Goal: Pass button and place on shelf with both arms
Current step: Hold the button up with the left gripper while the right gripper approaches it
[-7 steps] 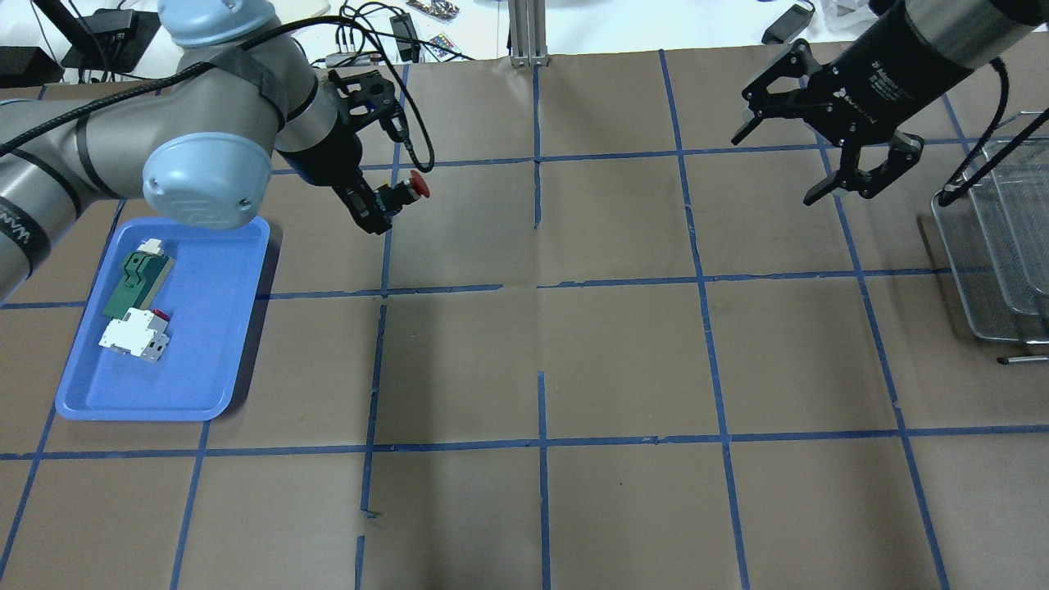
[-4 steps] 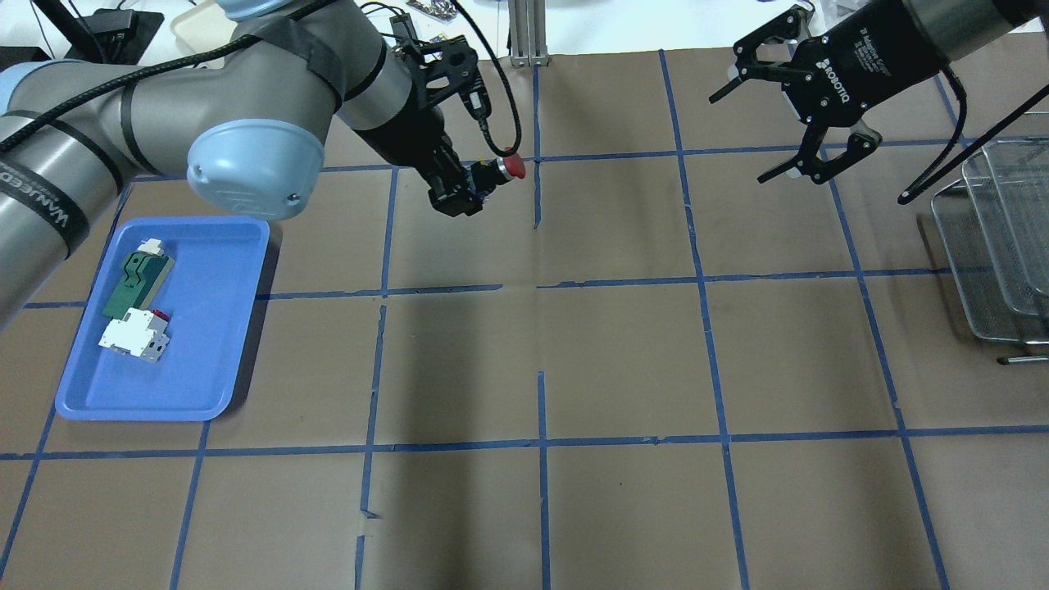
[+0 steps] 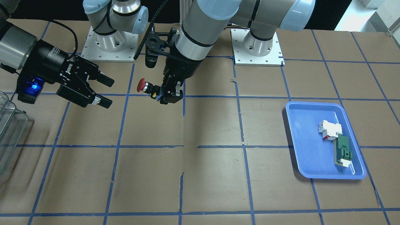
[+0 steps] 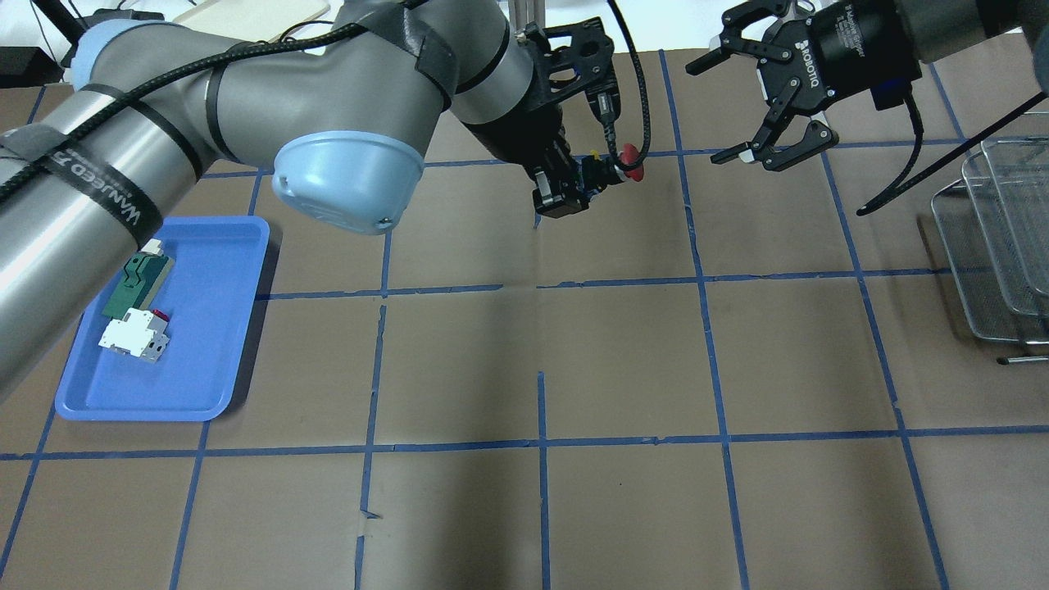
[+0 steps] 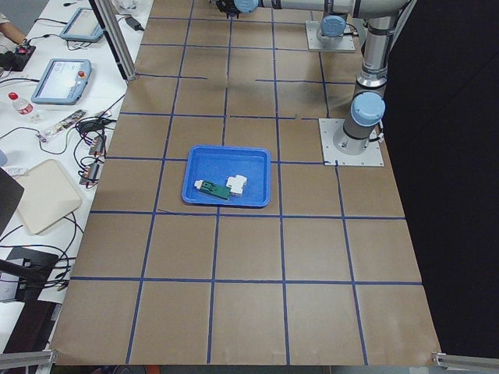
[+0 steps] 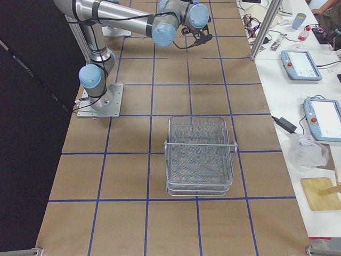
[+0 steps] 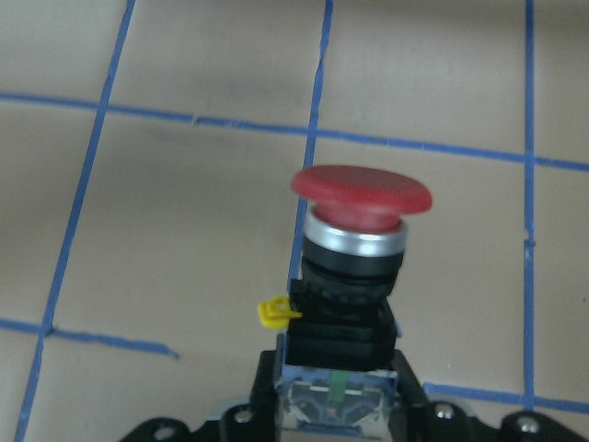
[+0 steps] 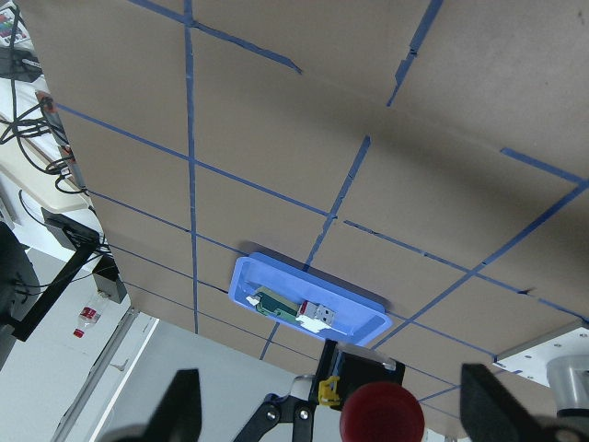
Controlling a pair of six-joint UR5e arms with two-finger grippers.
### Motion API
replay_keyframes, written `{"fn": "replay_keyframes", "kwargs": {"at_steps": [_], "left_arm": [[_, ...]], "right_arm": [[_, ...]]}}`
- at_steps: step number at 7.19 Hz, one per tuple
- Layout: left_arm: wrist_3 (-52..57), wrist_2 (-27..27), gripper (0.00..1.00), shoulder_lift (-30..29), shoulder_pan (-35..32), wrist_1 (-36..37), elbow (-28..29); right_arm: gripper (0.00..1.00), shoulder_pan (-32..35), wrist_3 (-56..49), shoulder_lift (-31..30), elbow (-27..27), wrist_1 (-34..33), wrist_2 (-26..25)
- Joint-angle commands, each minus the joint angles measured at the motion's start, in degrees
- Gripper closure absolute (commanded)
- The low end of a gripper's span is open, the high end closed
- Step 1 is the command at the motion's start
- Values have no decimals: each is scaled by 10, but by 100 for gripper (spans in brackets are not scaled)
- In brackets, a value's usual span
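The button [image 4: 624, 157] hangs in the air above the worktop [image 4: 623, 360], up at about twelve o'clock from the middle of the taped grid as seen from over the robot's shoulders. The left gripper [image 4: 580, 183] has its fingers clamped on the bluish terminal end, so the black barrel, the bright metal collar and the red mushroom cap stick out free, pointing toward three o'clock.

That way, at roughly two o'clock from the cap and a little apart from it, waits the right gripper [image 4: 706, 113], its fingers spread wide and holding nothing. Its own wrist camera shows the red cap low in frame between the two open fingers.

To my eye the button is a light, stiff little thing: hard plastic with one metal ring and nothing but the cap that would give under pressure. The domed cap looks glossy and rounded, a poor place to pinch, since it could squirt out or press in. I would take it across the short black barrel just behind the collar, where the sides run straight and the left fingers leave room.

The shelf [image 4: 987, 246], silvery wire mesh with rounded corners, stands at the three o'clock edge. A smooth blue tray [image 4: 246, 228] lies toward eight o'clock, holding a white-and-red block [image 4: 131, 338] and a flat green-and-white part [image 4: 135, 280].
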Motion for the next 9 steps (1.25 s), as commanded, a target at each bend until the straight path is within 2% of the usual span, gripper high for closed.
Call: {"fn": "replay_keyframes", "kwargs": {"at_steps": [1,5,6,8,9], "left_arm": [[-3,-2,100,-6,-21,7,28],[-7,-18,100,-14,-21,28,33],[-8,-18,100,-12,-21,28,32],[-19,-18,100,-4,-24,27,32],[-18,-18,100,-8,-24,27,32]], "right_arm": [[0,1,21,-24,9,38,5],[0,-2,23,-36,5,73,-3],[0,0,20,-35,3,66,2],[0,2,21,-33,8,-8,6],[0,2,22,-33,8,-6,6]]}}
